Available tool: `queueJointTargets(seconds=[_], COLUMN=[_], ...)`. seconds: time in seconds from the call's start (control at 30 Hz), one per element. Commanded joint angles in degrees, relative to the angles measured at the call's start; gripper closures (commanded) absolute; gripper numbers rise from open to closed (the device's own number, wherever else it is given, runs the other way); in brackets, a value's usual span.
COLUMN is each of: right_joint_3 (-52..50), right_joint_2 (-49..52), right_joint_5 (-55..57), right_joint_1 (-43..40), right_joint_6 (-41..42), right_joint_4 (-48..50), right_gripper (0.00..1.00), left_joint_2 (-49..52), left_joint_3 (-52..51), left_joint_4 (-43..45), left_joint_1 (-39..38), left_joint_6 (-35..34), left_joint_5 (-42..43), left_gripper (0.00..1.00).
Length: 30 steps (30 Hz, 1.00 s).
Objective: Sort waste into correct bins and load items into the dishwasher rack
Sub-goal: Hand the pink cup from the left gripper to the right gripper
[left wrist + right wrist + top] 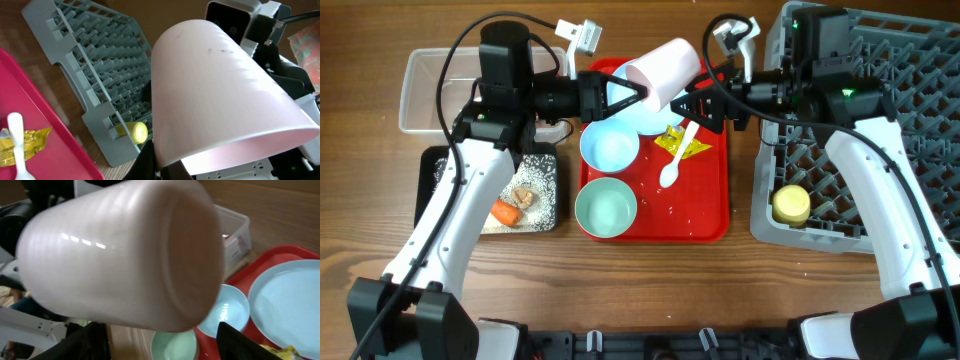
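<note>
Pink cup (665,70) is up in the air, lying on its side over the back of the red tray (715,215), right between the two arms! Far left on the bench sits the clear tub (420,90), and in front of it the black tray (545,190) carries the carrot piece (505,212) and the brownish lump (525,197). The left claw (625,97) is clamped tight on the cup's rim; its wrist view looks past the open mouth and along the pink wall. On the tray below are a pale blue plate, a pale blue bowl, a green bowl, a white spoon (672,170) and a yellow wrapper (682,143). The right claw (698,103) stands wide open at the cup's base, and its wrist view shows the spread fingers (85,342) flanking it from below; contact I cannot tell. Far right, the grey rack (910,100) holds the yellow cup (791,205) in its front left corner.
</note>
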Motion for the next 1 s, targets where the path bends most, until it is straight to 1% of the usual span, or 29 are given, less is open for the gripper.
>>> queueJointTargets(seconds=[0.0, 0.07, 0.1, 0.23, 0.33, 0.4, 0.5, 0.6, 0.7, 0.77, 0.8, 0.87, 0.9, 0.97], right_joint_3=[0.2, 0.2, 0.2, 0.2, 0.2, 0.2, 0.2, 0.2, 0.2, 0.2, 0.2, 0.2, 0.2, 0.2], right_joint_2=[0.5, 0.5, 0.5, 0.5, 0.5, 0.5, 0.5, 0.5, 0.5, 0.5, 0.5, 0.5, 0.5, 0.5], right_joint_5=[6.4, 10.6, 14.8, 21.7, 23.0, 22.1, 13.2, 11.8, 1.0, -6.5, -9.6, -22.9, -26.9, -29.2], right_joint_1=[0.4, 0.4, 0.1, -1.7, -4.4, -7.0, -8.8, -8.2, -9.2, -11.8, -13.0, -17.0, -17.6, -17.3], right_joint_6=[0.2, 0.3, 0.8, 1.1, 2.6, 5.4, 5.5, 6.0, 4.2, 2.7, 2.0, -1.9, -3.5, -4.7], right_joint_4=[0.4, -0.3, -1.0, -2.4, -1.5, 0.5, 2.8, 2.2, 1.9, 1.9, 1.9, 1.6, 1.1, 0.6], right_gripper=[0.25, 0.25, 0.25, 0.25, 0.24, 0.24, 0.25, 0.25, 0.24, 0.21, 0.2, 0.18, 0.18, 0.18], left_joint_2=[-0.3, -0.3, -0.3, -0.3, -0.3, -0.3, -0.3, -0.3, -0.3, -0.3, -0.3, -0.3, -0.3, -0.3], left_joint_3=[0.3, 0.3, 0.3, 0.3, 0.3, 0.2, 0.3, 0.3, 0.3, 0.3, 0.3, 0.3, 0.3, 0.3], left_joint_4=[-0.1, -0.1, -0.1, -0.1, -0.2, -1.7, -7.5, -8.3, -8.3, -7.1, -5.6, -2.8, -2.5, -2.4], left_joint_1=[-1.2, -1.2, -1.2, -1.2, -1.2, -1.2, -1.2, -1.2, -1.2, -1.0, -0.7, 0.1, 0.3, 0.3], left_joint_6=[0.7, 0.7, 0.7, 0.7, 0.7, 1.6, 5.8, 6.6, 6.6, 6.6, 6.6, 6.6, 6.6, 6.6], left_joint_5=[4.0, 4.2, 4.7, 5.4, 6.0, 6.0, 5.6, 4.4, 4.3, 8.1, 11.4, 17.7, 18.6, 18.8], left_gripper=[0.96, 0.96, 0.96, 0.96, 0.96, 0.96, 0.96, 0.96, 0.96, 0.96, 0.96, 0.96, 0.96, 0.96])
